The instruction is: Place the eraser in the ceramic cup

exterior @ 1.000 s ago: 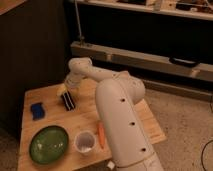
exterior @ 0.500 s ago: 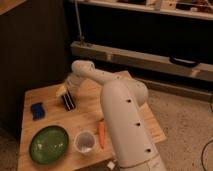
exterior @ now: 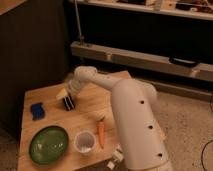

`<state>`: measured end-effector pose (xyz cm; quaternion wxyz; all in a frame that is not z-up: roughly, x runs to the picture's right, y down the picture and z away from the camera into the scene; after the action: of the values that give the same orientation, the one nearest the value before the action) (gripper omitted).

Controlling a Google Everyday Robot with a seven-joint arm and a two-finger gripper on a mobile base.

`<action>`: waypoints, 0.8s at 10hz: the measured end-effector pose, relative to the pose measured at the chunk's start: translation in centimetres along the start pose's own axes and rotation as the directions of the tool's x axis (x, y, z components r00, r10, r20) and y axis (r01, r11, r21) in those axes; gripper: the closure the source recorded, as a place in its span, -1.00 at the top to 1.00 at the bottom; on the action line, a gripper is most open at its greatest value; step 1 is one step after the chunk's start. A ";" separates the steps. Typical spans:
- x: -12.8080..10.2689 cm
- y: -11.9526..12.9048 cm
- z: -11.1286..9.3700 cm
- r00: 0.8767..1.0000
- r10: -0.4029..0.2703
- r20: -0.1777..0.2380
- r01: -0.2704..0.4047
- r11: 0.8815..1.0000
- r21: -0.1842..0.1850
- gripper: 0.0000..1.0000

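The eraser (exterior: pixel 68 103), a flat black block with pale stripes, is at the middle left of the wooden table (exterior: pixel 90 107). My gripper (exterior: pixel 65 95) is right over its far end, with a yellowish part showing beside it. The eraser rests on the table. The small white ceramic cup (exterior: pixel 84 142) stands upright near the table's front edge, well apart from the gripper.
A round green plate (exterior: pixel 48 144) lies left of the cup. A small blue block (exterior: pixel 36 110) lies left of the eraser. An orange carrot (exterior: pixel 100 132) lies right of the cup. My large white arm (exterior: pixel 132 125) covers the table's right side.
The arm has shifted slightly over the table. The gripper and the eraser stay in about the same place, the gripper perhaps a little lower.
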<state>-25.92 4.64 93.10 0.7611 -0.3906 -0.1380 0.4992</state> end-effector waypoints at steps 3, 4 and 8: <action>-0.1 1.3 0.5 0.999 -0.051 0.004 0.051 0.997 0.056 0.60; 0.0 1.6 0.7 0.998 -0.064 -0.003 0.064 0.994 0.086 0.52; 0.2 2.1 2.5 0.995 -0.079 -0.061 0.090 0.971 0.219 -0.27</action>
<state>-28.70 6.39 93.15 0.8238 -0.3098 -0.0781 0.4682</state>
